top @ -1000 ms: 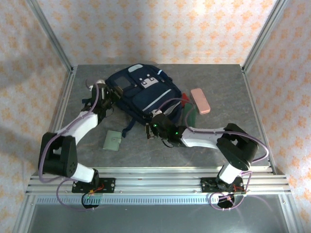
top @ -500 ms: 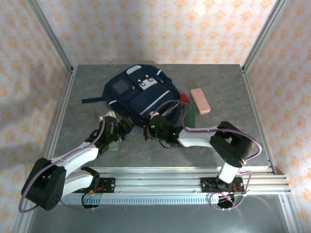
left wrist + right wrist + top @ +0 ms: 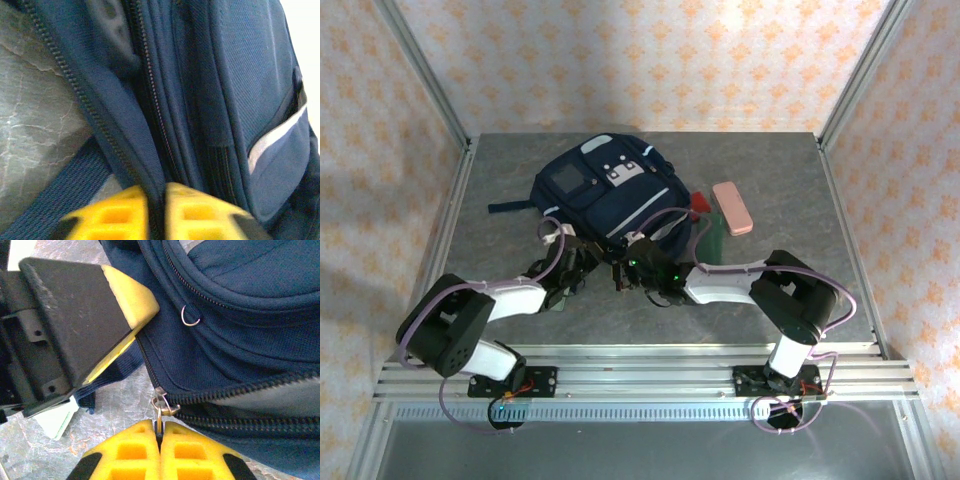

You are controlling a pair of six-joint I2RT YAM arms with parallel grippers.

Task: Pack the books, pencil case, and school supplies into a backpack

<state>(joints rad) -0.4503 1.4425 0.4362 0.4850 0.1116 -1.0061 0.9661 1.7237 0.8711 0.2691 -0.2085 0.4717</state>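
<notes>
- The backpack [image 3: 610, 195] lay front-up at the middle of the table [image 3: 800, 170], towards the rear. Its white and light-blue patches faced the overhead camera, and a dark strap [image 3: 510, 207] trailed off to its left.
- The left gripper [image 3: 156, 210] was closed on the backpack. Its yellow fingers [image 3: 200, 212] pinched a fold of navy fabric beside a line of zipper teeth, at the bag's near edge.
- The right gripper [image 3: 160, 440] was clamped on the zipper pull [image 3: 160, 407], with its yellow pads pressed together around the small metal tab. A little metal ring [image 3: 190, 316] hung from the fabric just above.
- From overhead, the two grippers met close together at the bag's near edge, the left gripper [image 3: 584, 262] just beside the right gripper [image 3: 622, 272].
- In the right wrist view, the left gripper's black body and one yellow pad [image 3: 131, 300] pressed against the bag.
- The pale green wallet [image 3: 57, 419] lay flat on the table under that body.
- The pink pencil case [image 3: 732, 208] rested on the table just right of the backpack, apart from both arms.
- A small red square [image 3: 701, 203] sat between the pencil case and the bag, with a slim dark green rectangle [image 3: 712, 238] nearer the arms.
</notes>
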